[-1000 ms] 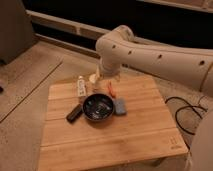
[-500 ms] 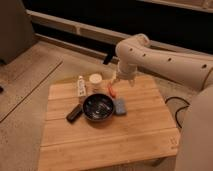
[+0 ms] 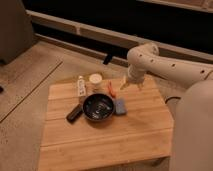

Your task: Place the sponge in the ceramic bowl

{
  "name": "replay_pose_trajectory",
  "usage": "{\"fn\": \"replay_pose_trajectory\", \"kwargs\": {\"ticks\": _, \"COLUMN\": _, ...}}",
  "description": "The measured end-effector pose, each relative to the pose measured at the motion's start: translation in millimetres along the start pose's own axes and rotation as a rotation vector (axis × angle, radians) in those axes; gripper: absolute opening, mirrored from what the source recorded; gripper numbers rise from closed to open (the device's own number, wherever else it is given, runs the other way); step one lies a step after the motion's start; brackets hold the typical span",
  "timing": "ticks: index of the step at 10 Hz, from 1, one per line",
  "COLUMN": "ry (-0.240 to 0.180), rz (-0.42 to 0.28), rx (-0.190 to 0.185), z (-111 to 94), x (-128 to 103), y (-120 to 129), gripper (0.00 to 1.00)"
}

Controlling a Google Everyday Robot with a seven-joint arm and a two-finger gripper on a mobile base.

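The wooden bench (image 3: 125, 135) fills the middle of the view, and everything small sits on its far-left part. My arm (image 3: 170, 67) comes in from the right and bends down over the far edge of the bench.

The ceramic bowl (image 3: 98, 108) is the biggest of the small things. It stands upright, dark and glossy, and I see only reflections inside it, no sponge. A flat black bar (image 3: 75, 113) lies slantwise just left of it. Farther back are a white-lidded jar (image 3: 95, 79), a small white bottle (image 3: 81, 86) to the jar's left, and a thin orange item (image 3: 111, 90) to its right.

The sponge (image 3: 120, 106) lies flat on the bench just beside the bowl's right rim. I cannot tell whether it touches the rim. Its long axis runs roughly near to far, alongside the bowl.

My tool (image 3: 131, 85) hangs above the far part of the bench, pointing down. The sponge is nearer than it, a little to its left, and below it. The orange item lies off to the tool's left.

The jaws stand wide apart, with nothing between them, and touch nothing on the bench. I judge that the sponge's short side, running left to right, is the one to take. The left finger would then have to fit into the narrow gap beside the bowl's rim.
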Motion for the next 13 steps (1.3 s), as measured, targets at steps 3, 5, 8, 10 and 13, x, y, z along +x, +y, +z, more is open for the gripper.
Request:
{"fn": "replay_pose_trajectory", "kwargs": {"ticks": 3, "ry": -0.009, "rz": -0.052, "rx": -0.016, "z": 1.9, "x": -3.6, "y": 8.5, "gripper": 0.65}}
{"fn": "replay_pose_trajectory", "kwargs": {"ticks": 5, "ry": -0.008, "rz": -0.054, "rx": -0.01, "z": 1.5, "x": -1.6, "y": 7.6, "gripper": 0.65}}
{"fn": "replay_pose_trajectory", "kwargs": {"ticks": 8, "ry": 0.06, "rz": 0.002, "rx": 0.079, "z": 31.0, "x": 25.1, "y": -22.6, "gripper": 0.65}}
{"fn": "replay_pose_trajectory", "kwargs": {"ticks": 10, "ry": 0.101, "rz": 0.042, "rx": 0.14, "z": 53.7, "x": 28.2, "y": -34.5, "gripper": 0.65}}
{"fn": "replay_pose_trajectory", "kwargs": {"ticks": 13, "ry": 0.115, "rz": -0.006, "rx": 0.141, "z": 75.9, "x": 22.8, "y": -17.4, "gripper": 0.65}}
